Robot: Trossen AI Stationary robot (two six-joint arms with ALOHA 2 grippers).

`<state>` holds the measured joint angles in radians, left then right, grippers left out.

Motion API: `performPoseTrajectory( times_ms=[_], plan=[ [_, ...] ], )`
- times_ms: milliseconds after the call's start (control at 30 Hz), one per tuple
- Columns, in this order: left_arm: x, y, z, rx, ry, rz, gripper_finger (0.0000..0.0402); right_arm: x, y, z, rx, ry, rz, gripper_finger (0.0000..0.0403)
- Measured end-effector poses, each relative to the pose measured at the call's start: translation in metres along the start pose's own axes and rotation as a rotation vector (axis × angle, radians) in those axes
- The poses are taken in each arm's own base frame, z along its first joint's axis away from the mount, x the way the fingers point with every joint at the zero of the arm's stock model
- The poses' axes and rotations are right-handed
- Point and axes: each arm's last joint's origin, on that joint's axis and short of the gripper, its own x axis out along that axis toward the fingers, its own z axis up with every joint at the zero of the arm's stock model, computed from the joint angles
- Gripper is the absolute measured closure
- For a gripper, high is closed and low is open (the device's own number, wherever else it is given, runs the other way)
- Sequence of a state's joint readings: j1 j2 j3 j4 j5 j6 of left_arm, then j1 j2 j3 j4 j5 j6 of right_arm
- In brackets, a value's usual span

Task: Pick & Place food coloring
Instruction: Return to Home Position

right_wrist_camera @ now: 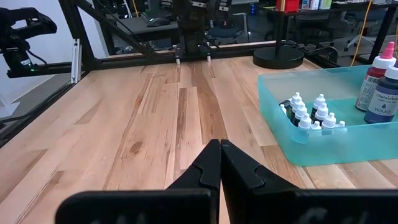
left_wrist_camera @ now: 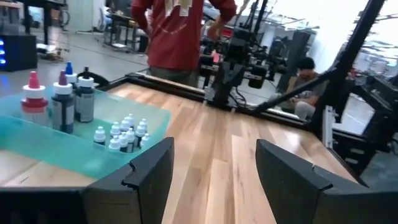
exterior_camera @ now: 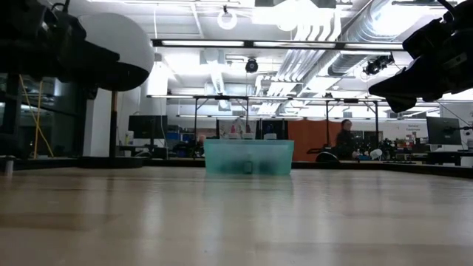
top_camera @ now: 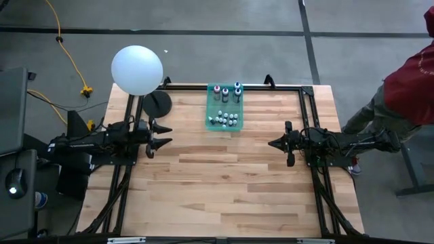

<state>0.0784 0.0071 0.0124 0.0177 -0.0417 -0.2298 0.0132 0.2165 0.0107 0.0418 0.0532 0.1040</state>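
Teal plastic bin [top_camera: 208,105] sits at the far edge of the wood table [top_camera: 224,190], approx midway btwn the arms. All the food coloring bottles [top_camera: 226,120] in view are inside it: bigger ones w/ pink and blue tips upright at the far end, tiny white-capped ones [right_wrist_camera: 309,113] bunched at the near end, all upright but one lying tipped over. No bottle shows on the bare boards. Left gripper [top_camera: 165,135] hangs over the table's left side, fingers [left_wrist_camera: 149,174] spread apart w/ nothing btwn them. Right gripper [top_camera: 272,144] mirrors it on the right side, fingers pressed together, also empty. Both are well apart from the bin, so placing looks done and the arms seem at or near rest. Risks from here, imo: the white ball [top_camera: 137,69] on its stand and round base [top_camera: 157,103] is just beside the left arm, so a wide elbow swing could knock it. A person [top_camera: 407,88] in a red top stands close to the right arm's base, so a sweep that way could hit them. A bump to the table or bin would likely topple the tiny bottles, which are crowded and look light.
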Motion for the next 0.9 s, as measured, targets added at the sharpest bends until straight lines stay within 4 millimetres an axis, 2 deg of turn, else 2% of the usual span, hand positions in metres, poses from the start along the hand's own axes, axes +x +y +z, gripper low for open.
performPoseTrajectory(
  times_ms=[200,900],
  plan=[
    [0.0,-0.0014,-0.0006,-0.009,0.015,-0.051,0.0182,0.0,0.0,0.0,0.0,0.0,0.0,0.0402],
    [-0.0001,-0.0014,-0.0008,-0.011,0.017,-0.05,0.0182,0.0,0.0,-0.0001,0.0,0.0,0.0,0.0402]
  ],
)
